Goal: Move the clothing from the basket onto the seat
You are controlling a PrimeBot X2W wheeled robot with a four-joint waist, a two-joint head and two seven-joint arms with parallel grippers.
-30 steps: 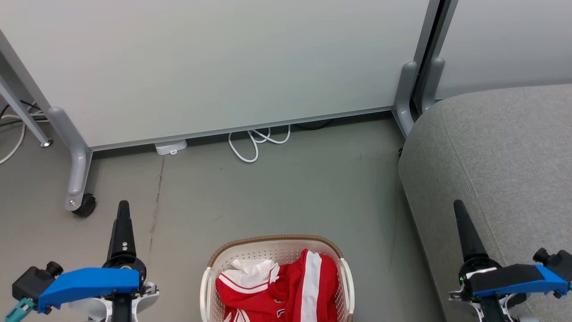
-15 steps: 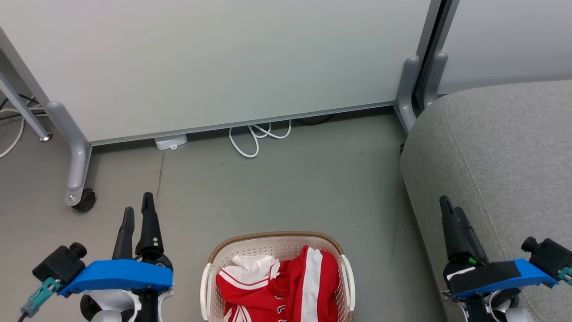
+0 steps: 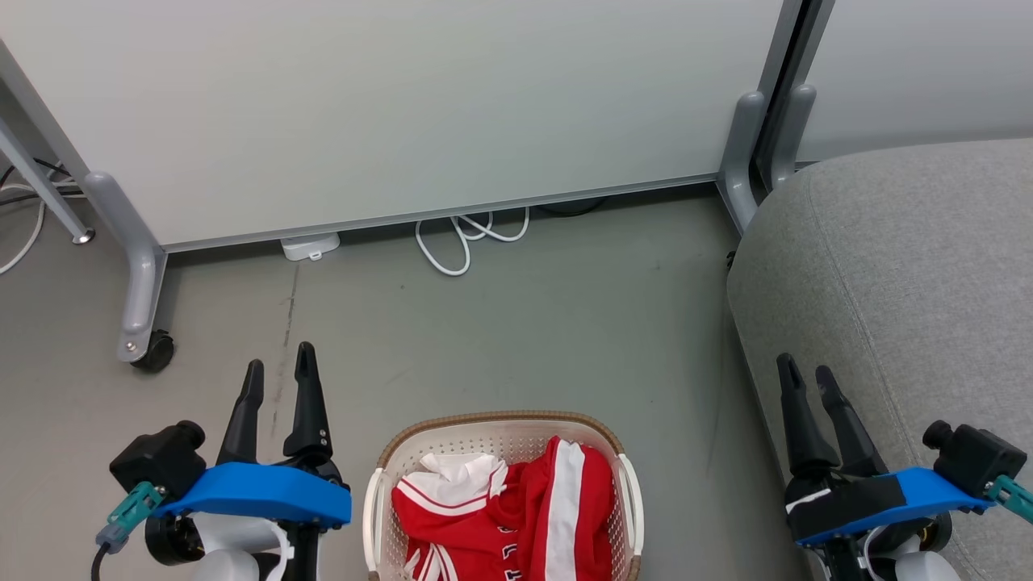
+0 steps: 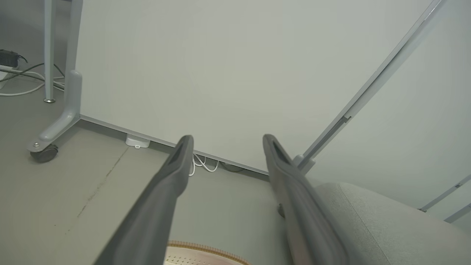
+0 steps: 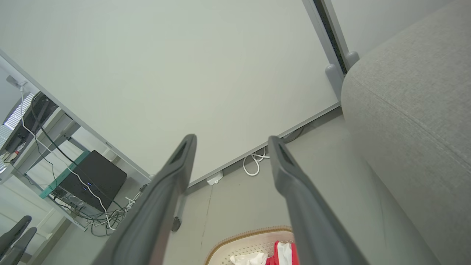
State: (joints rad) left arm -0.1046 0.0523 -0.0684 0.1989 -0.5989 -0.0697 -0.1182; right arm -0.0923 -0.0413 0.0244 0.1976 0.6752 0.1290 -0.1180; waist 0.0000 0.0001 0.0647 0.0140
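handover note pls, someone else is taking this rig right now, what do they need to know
Left gripper: open, empty, over the floor to the left of the basket.
Right gripper: open, empty, by the near edge of the seat, to the right of the basket.
Clothing: red and white, piled in the basket on the floor between the two grippers; neither one touches it.
Done: nothing moved yet; no clothing on the part of the seat in view.
Left: grasp the clothing, lift it out, lay it on the seat to the right.
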